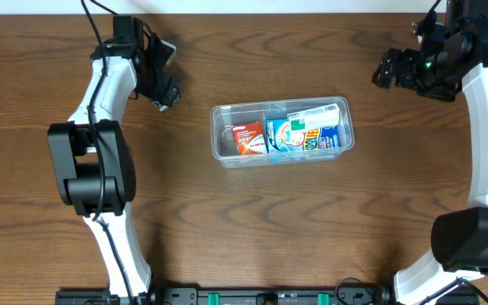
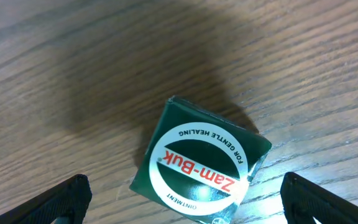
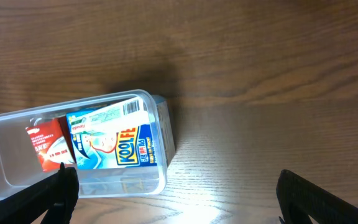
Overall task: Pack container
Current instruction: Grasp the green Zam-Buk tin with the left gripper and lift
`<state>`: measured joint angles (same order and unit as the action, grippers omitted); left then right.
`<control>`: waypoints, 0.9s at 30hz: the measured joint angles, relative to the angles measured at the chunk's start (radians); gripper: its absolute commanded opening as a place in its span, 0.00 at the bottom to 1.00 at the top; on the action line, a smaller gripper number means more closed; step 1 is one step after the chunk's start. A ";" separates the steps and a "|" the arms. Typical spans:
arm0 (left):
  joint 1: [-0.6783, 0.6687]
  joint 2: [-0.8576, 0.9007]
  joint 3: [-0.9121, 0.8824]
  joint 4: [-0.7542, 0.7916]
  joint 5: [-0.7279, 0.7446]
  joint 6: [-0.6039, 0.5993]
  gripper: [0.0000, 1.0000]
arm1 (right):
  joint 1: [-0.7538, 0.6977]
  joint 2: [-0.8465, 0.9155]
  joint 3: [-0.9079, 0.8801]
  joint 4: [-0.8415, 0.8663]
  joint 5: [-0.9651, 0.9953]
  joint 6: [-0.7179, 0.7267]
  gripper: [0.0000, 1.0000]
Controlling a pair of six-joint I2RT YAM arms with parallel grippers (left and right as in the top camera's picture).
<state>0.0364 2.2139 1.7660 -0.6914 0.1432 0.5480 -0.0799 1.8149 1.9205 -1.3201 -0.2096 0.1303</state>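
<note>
Container (image 1: 222,144) packing seems to hinge on the left gripper (image 2: 188,202), so start there: its two fingers are spread wide, one tip at each lower corner of the wrist view, and they grip nothing. Between and just beyond them a small green box (image 2: 197,162) with a round white label lies flat on the wooden table (image 1: 312,237), turned at an angle to the fingers. That wide spread, with the box centred in the gap, reads as a line-up for a grasp, and the skewed box may call for a wrist turn so the fingers meet flat sides rather than corners. Well to the right of that gripper, the container lies long side across the middle of the table, upright and open at the top. Its left end is bare, probably the room kept for the green box. A red-and-white packet (image 1: 247,137) stands next to that space, and blue-and-white packs (image 1: 307,134) fill the right end. Far to the right, the right gripper (image 3: 182,208) hangs above bare wood, also wide open and empty, likely parked clear so the left arm can work. By count there are one container, one green box outside it, and one red-and-white packet. There seem to be two blue-and-white packs, though they overlap too much to be sure.
</note>
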 measured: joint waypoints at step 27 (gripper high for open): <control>-0.048 0.061 0.000 -0.071 0.000 0.024 0.95 | 0.000 0.000 0.000 0.000 0.000 0.000 0.99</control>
<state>-0.0120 2.2749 1.7660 -0.7620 0.1432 0.5720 -0.0799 1.8149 1.9205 -1.3201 -0.2096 0.1303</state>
